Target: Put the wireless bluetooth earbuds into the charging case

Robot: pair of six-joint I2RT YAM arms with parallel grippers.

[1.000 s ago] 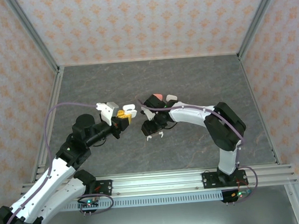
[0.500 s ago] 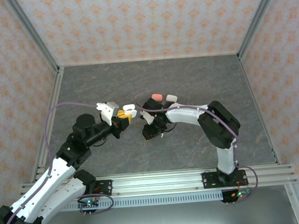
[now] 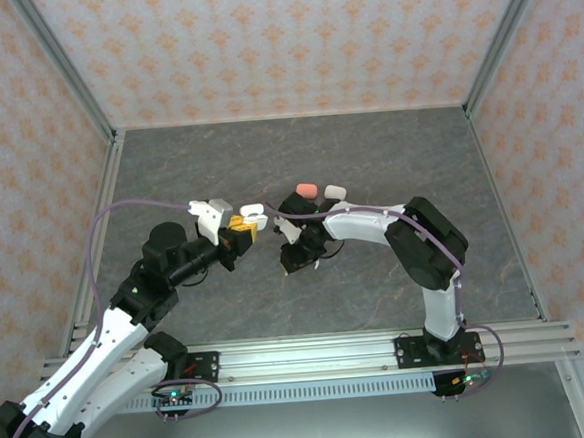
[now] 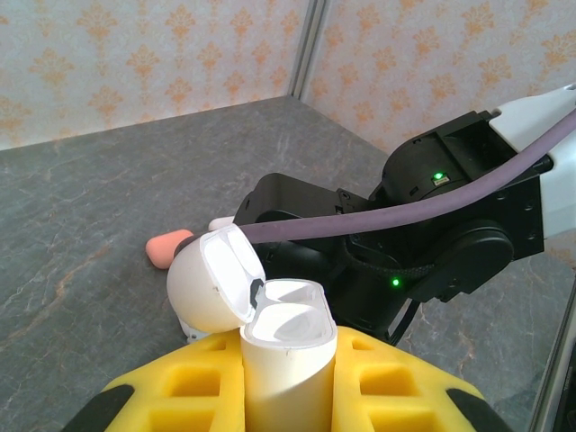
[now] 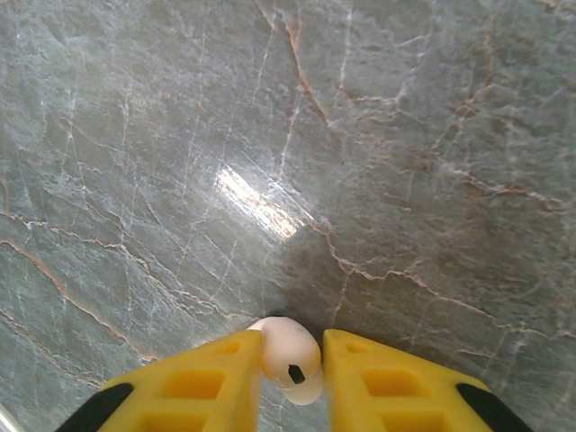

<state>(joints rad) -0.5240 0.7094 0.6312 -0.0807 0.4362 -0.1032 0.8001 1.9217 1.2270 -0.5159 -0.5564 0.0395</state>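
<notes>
Nearest you, your right gripper [image 5: 292, 353] points down at the table [image 3: 388, 152], a little ahead of the arm bases and near the middle. Its yellow fingers [image 5: 220, 382] are pressed in on a white earbud [image 5: 286, 349], one on each side, so it is pinching the earbud. The bud's rounded head pokes out past the fingertips, with a small dark opening on its side. You cannot tell from the wrist view whether the bud touches the stone-patterned surface or hangs just above it.

A little farther back and to the left, your left gripper [image 3: 244, 225] is clamped on a white case [image 4: 286, 346], which stands upright between the yellow pads. Its lid [image 4: 214, 281] is swung open to the left, and the pale hollow inside faces up. The two grippers sit near each other but apart.

Beyond them, a coral case [image 3: 307, 190] lies flat on the table, with a second white case [image 3: 334, 191] just beside it to the right. The right arm [image 4: 450, 234] bends across in front of both.
</notes>
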